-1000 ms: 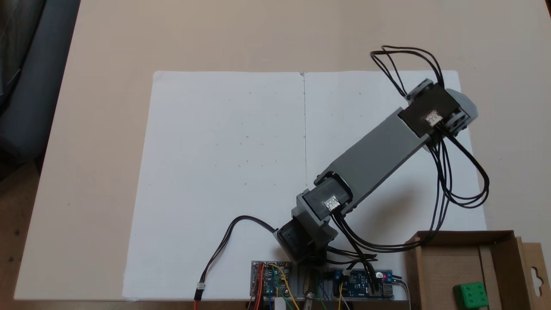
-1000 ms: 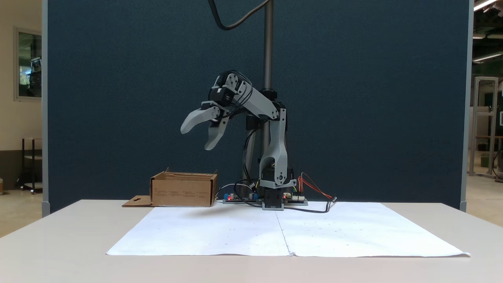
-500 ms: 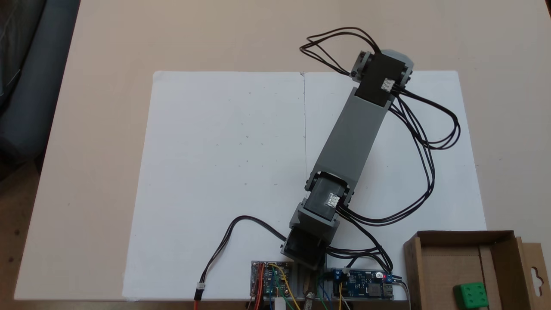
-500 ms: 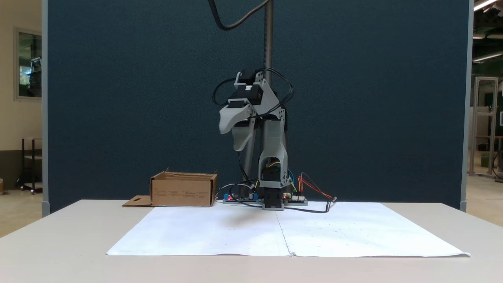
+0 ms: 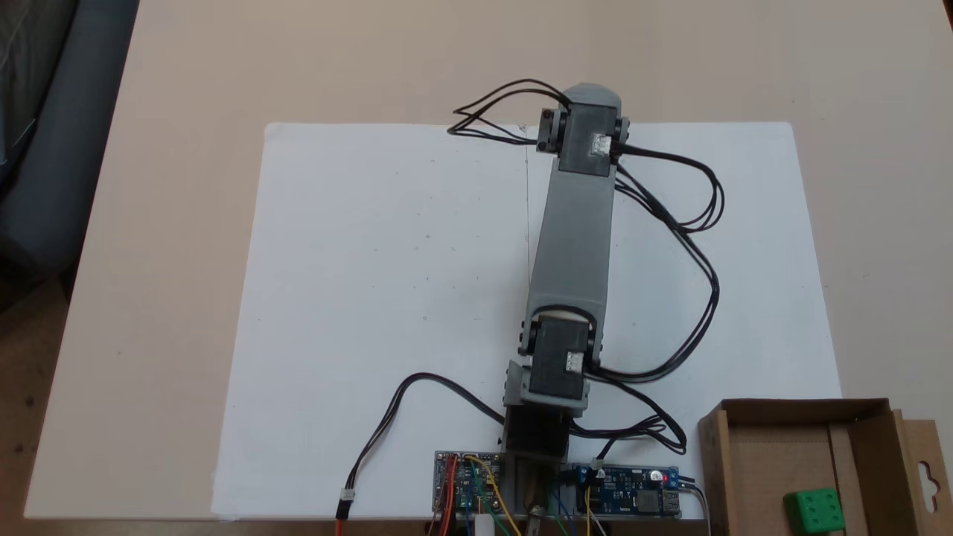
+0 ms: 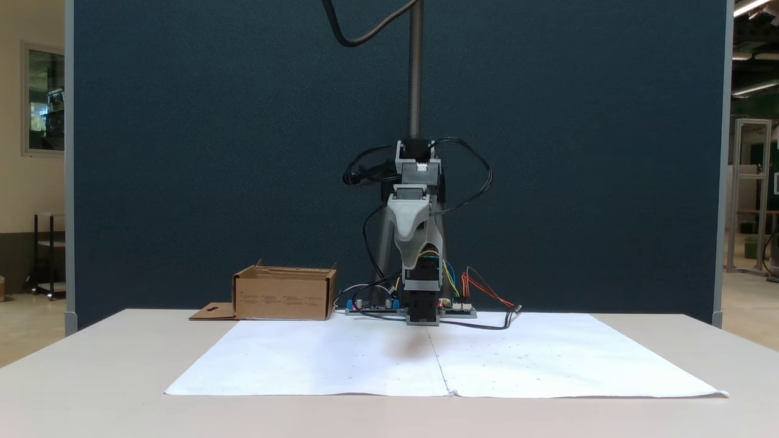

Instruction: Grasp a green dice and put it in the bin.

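The green dice point(image 5: 815, 511) lies inside the brown cardboard bin point(image 5: 797, 408) at the bottom right corner of a fixed view. The other fixed view shows the bin point(image 6: 283, 295) from the side, left of the arm's base, with the dice hidden behind its wall. My gripper point(image 6: 412, 258) hangs high above the paper at the table's middle, far from the bin, pointing down and toward that camera. Its jaws lie one behind the other, so their gap is hidden. Nothing green shows at the gripper. From above, the wrist point(image 5: 588, 138) covers the jaws.
A large white paper sheet point(image 5: 387, 298) covers the table's middle. Circuit boards point(image 5: 625, 491) and loose black cables point(image 5: 692, 246) sit around the arm's base. A dark blue partition point(image 6: 182, 152) and a metal pole point(image 6: 416, 67) stand behind the table.
The arm has swung away from the bin's side to the table's centre line and the gripper has come a little lower. The dice has stayed in the bin.
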Controlling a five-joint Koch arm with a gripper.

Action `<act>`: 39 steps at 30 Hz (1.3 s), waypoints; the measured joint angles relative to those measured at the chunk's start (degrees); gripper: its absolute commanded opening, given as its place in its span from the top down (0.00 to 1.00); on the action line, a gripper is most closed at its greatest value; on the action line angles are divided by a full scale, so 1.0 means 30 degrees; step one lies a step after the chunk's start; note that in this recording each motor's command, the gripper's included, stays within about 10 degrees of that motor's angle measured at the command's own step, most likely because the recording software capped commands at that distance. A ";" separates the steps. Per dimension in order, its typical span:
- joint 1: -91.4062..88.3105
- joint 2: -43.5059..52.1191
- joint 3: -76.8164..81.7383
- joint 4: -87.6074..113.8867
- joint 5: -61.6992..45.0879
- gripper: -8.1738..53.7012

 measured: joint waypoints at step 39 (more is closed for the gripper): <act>-0.1699 0.6211 2.1650 -2.7217 -0.0117 0.16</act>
